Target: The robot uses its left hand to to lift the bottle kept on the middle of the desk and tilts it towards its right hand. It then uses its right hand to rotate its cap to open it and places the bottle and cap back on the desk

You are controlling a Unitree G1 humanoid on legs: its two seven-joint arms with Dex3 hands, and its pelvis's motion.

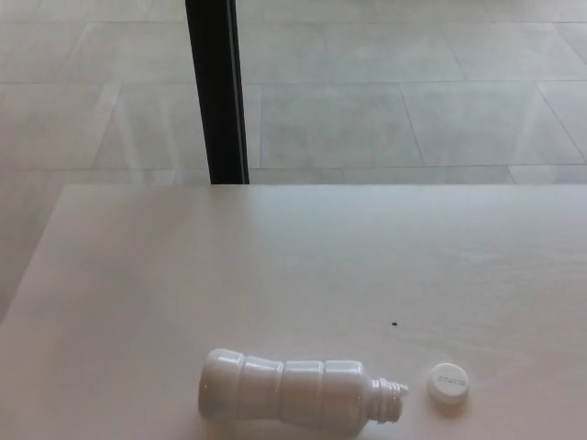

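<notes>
1. Bottle (293,394): white, ribbed, lying on its side near the bottom edge of the frame, a little left of centre. Its base points toward the left of the picture and its open threaded neck toward the right. The whole body rests on the desk (275,266), very slightly tilted so that the neck end sits a touch lower in the frame than the base.

2. Cap (448,383): white, round, lying flat on the desk just beside the bottle's neck, to the right of it in the lower right part of the frame. A narrow gap of bare desk shows between cap and neck, so the two are apart. Faint lettering shows on the top of the cap, too small to read.

3. Hands: neither the robot's left hand nor its right hand shows anywhere in the head view, so I cannot tell whether either is released or clenched. Nothing grips the bottle or the cap; both lie free on the desk.

4. Desk: pale, light wood-toned surface filling the lower half of the frame, its far edge running across the middle of the picture. A tiny dark speck (394,323) sits on it above the gap between neck and cap, right of centre.

5. Background: pale tiled floor (413,92) fills the upper half of the frame. A black upright post (216,92) stands in the upper left of centre, running from the top edge down to the desk's far edge.
</notes>
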